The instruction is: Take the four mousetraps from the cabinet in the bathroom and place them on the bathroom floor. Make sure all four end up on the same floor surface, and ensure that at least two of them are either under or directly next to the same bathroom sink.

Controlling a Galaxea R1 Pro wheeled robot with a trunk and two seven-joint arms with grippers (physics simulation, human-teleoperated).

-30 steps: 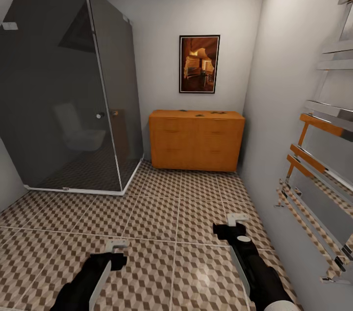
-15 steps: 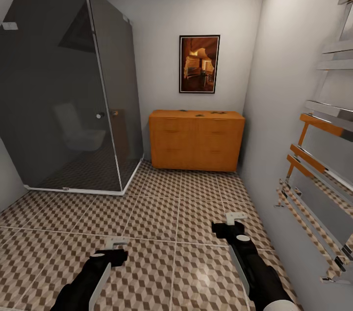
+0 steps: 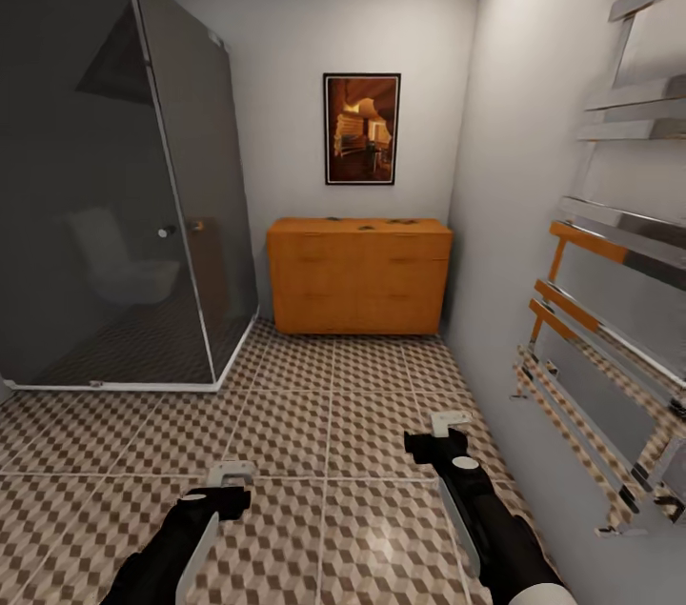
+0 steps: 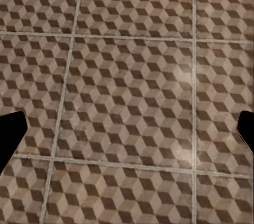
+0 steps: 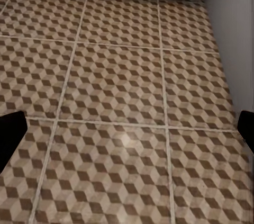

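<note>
The orange-brown cabinet point(image 3: 358, 279) stands against the far wall, its drawers shut. A few small dark shapes, the mousetraps point(image 3: 365, 226), lie on its top, too far off for detail. The cube-patterned bathroom floor point(image 3: 286, 414) stretches between me and the cabinet. My left gripper point(image 3: 232, 473) and right gripper point(image 3: 448, 421) hover low over the tiles, well short of the cabinet. In the wrist views the left gripper point(image 4: 127, 134) and right gripper point(image 5: 127, 134) are open, with only floor between the fingertips point(image 4: 10, 135). The bathroom sink is out of view.
A dark glass shower stall point(image 3: 105, 186) fills the left side, a toilet reflected in it. A chrome towel rack point(image 3: 610, 300) juts from the right wall. A framed picture point(image 3: 361, 129) hangs above the cabinet. Open tiles lead straight ahead.
The whole picture has slid left, so the camera has turned slightly right. Both arms hold nearly the same pose over the floor.
</note>
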